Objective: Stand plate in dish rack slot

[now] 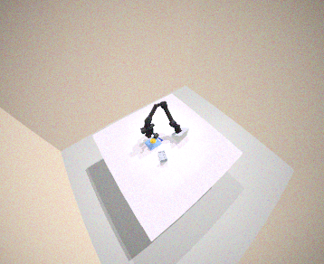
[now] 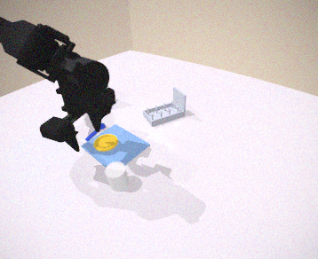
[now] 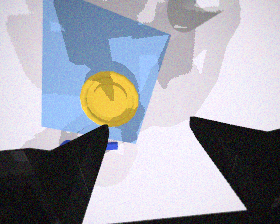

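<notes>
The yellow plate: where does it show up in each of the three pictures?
Top view: the plate is a tiny yellow dot near the middle, just below the arm.
Exterior view: left of centre, lying flat on the blue mat, beside the open claw.
Wrist view: centre, slightly left, just above the claw's left finger.
Shared landmark: the blue mat under the plate appears in all three.
</notes>
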You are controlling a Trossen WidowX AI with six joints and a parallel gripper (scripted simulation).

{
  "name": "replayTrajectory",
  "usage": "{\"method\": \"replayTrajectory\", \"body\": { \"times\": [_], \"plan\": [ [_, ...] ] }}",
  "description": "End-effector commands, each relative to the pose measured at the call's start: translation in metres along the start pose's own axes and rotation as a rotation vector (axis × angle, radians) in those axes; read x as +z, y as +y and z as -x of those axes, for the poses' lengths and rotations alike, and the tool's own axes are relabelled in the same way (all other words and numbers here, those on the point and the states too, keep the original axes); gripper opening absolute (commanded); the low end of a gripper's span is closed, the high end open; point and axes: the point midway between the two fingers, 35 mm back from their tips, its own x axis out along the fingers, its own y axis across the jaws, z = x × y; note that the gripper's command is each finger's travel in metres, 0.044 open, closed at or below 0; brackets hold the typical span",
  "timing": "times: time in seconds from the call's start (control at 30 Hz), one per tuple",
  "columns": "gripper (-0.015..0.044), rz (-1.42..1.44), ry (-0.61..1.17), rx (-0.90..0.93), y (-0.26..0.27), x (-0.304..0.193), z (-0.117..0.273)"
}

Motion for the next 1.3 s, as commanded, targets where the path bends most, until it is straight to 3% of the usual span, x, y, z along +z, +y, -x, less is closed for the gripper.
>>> {"method": "replayTrajectory", "body": {
  "times": [0.0,0.27,1.27],
  "plan": [
    [0.0400,-0.153,-0.008,0.024,0.014,0.008,0.006],
    [0.0400,-0.402,-0.004,0.058,0.037,0.018,0.015],
    [0.0400,-0.408,-0.004,0.059,0.040,0.020,-0.021]
  ]
}}
